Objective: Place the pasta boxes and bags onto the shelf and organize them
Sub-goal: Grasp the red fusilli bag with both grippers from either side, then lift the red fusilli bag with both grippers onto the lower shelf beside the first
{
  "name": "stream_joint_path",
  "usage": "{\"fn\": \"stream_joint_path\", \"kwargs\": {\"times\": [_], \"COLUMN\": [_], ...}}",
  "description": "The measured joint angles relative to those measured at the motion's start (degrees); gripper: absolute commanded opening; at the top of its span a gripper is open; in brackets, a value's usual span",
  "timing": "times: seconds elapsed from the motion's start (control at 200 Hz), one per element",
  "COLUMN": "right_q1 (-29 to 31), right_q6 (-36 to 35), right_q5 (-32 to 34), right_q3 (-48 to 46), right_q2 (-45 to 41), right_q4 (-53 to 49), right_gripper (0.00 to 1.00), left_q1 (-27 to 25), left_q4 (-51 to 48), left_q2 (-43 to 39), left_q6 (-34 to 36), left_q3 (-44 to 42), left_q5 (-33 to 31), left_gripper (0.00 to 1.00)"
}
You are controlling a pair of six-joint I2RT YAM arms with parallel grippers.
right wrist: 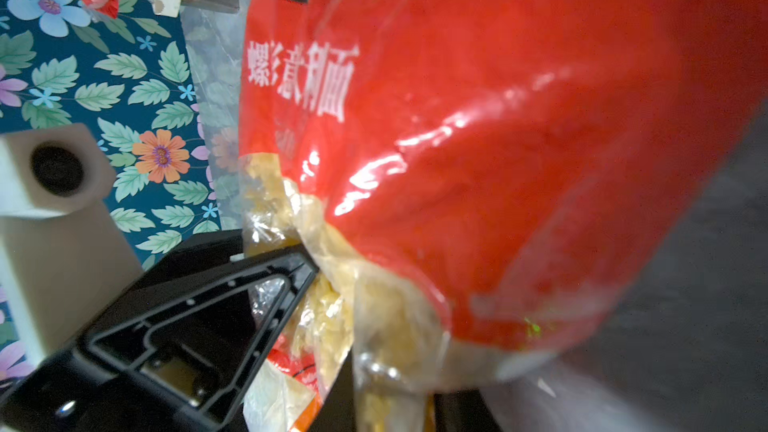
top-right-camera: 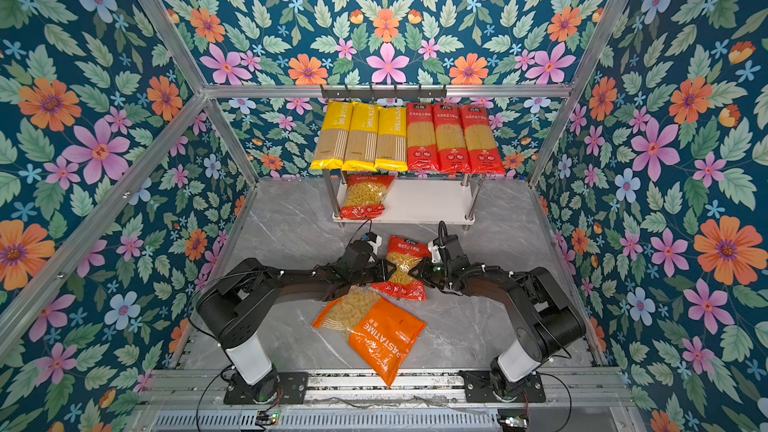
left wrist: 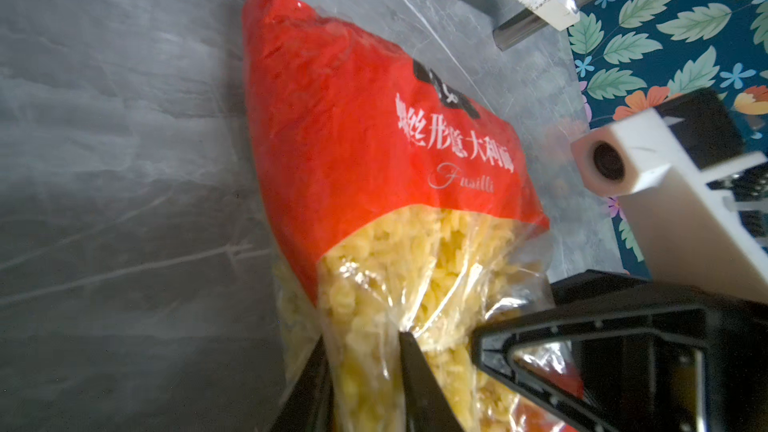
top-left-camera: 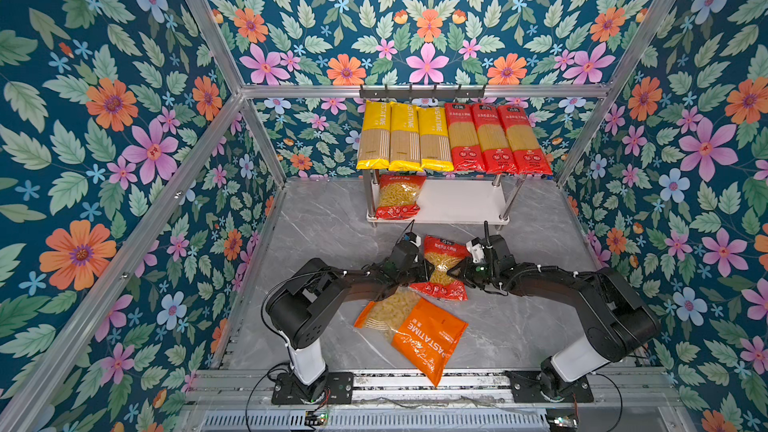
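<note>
Seven plastic pasta packs [top-left-camera: 432, 139] sit on the white chrome-legged shelf [top-left-camera: 457, 201]. The left end effector [top-left-camera: 430, 274] and right end effector [top-left-camera: 452, 273] clamp a squat red fusilli bag [top-left-camera: 444, 251]; an orange plastic macaroni bag [top-left-camera: 424, 334] waits.

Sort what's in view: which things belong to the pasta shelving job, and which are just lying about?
Job: shelf; yellow spaghetti packs and red spaghetti packs on its top board; shelved red fusilli bag on its lower board; gripped red fusilli bag, pinched by left gripper and right gripper; orange PASTATIME bag on the table.
Lying about: black hook rail; aluminium frame; floral wallpaper.
</note>
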Motion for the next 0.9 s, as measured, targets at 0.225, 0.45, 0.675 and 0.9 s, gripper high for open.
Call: {"fn": "stream_joint_path", "kwargs": {"times": [0.225,0.45,0.675,0.9], "right_q1": [0.02,0.02,0.07,0.07], "right_q6": [0.63,0.39,-1.14,-3.69], "right_q5": [-0.39,-0.61,-1.03,0.11], "right_q3": [-1.16,-1.81,-3.02,-2.16], "right_q2": [-1.11,-3.45,-7.41,-14.56], "right_q4": [2.32,2.23,1.51,-2.12], "right_gripper": [0.12,0.04,0.00,0.00], "left_q1": [-0.83,-1.36,-1.99,-2.23], "left_q4": [-0.90,-1.51,-2.58,-3.08], "left_q2": [-0.63,-1.51,-3.52,-7.89], "left_q6": [-0.20,-0.39,-0.42,0.59], "left_q3": [0.44,0.50,0.52,1.20], "left_q5": [-0.96,-1.36,-1.22,-1.18], "left_gripper": [0.20,0.14,0.08,0.08]}}
